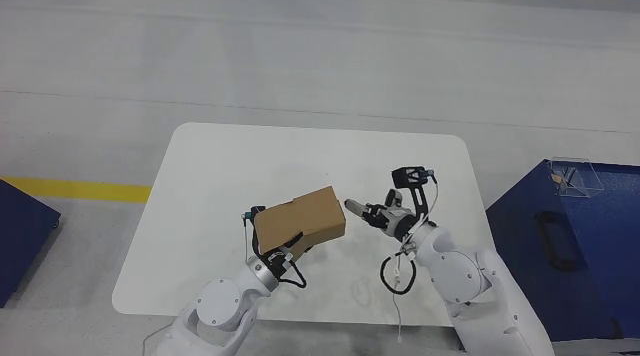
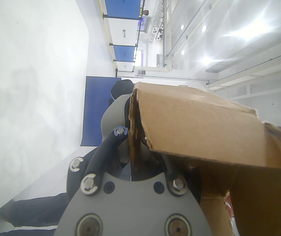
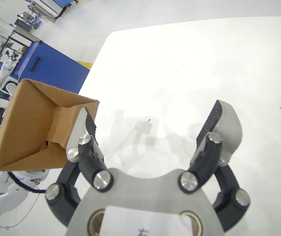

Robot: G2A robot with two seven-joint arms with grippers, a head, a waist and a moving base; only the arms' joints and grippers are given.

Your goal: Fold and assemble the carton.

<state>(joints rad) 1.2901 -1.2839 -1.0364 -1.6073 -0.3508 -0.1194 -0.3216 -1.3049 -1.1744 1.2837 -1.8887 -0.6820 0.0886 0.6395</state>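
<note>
Off the table's left side, at the edge of the top view, stands a dark blue cabinet (image 1: 20,241). Next comes the white table (image 1: 300,156), with both arms over its near half.

Over the near middle of the table, the left gripper (image 1: 275,249) sits under the near-left end of the carton (image 1: 300,218). In the left wrist view a wall of the carton (image 2: 199,128) runs edge-on down into the left gripper (image 2: 132,136). One grey finger (image 2: 111,121) lies against the wall, and the other is hidden behind the cardboard. The grip looks narrow, closed on that wall.

The carton is brown and box-shaped. It is tilted, with its right end farther from the robot than its left. In the right wrist view the carton (image 3: 32,124) turns an open end toward the camera, and a flap is folded inward inside it.

Just right of that open end is the right gripper (image 1: 362,208). Its fingers are spread wide and hold nothing, with bare tabletop (image 3: 179,62) between them. In the right wrist view one finger (image 3: 86,124) of the right gripper (image 3: 152,124) overlaps the carton's edge. I cannot tell whether they touch.

Right of the table stands another blue cabinet (image 1: 570,256).
</note>
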